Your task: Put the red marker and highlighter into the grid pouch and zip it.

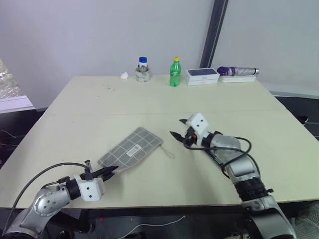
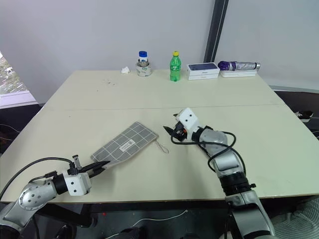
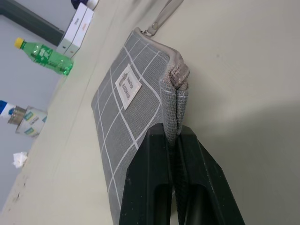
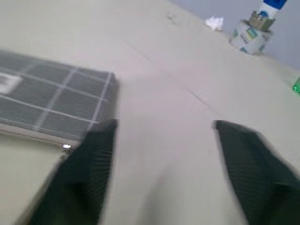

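The grid pouch point(image 1: 130, 148) is held up off the table at its near left end, grey with white lines and a small white label, zipper edge toward the near right. A pale strap point(image 1: 168, 152) trails from its far right corner. My left gripper point(image 1: 110, 172) is shut on the pouch's near left end; the left wrist view shows both black fingers point(image 3: 150, 178) pinching the fabric tab point(image 3: 174, 93). Just right of the pouch's far corner, my right gripper point(image 1: 178, 128) hovers above the table, open and holding nothing, its fingers point(image 4: 89, 159) spread wide. The red marker and the highlighter are out of view.
Along the table's far edge stand a small jar with a blue cap point(image 1: 143, 69), a green bottle point(image 1: 174, 72), a white box point(image 1: 202, 75) and a folded purple umbrella point(image 1: 238, 71). A crumpled bit of paper point(image 1: 124, 75) lies left of the jar.
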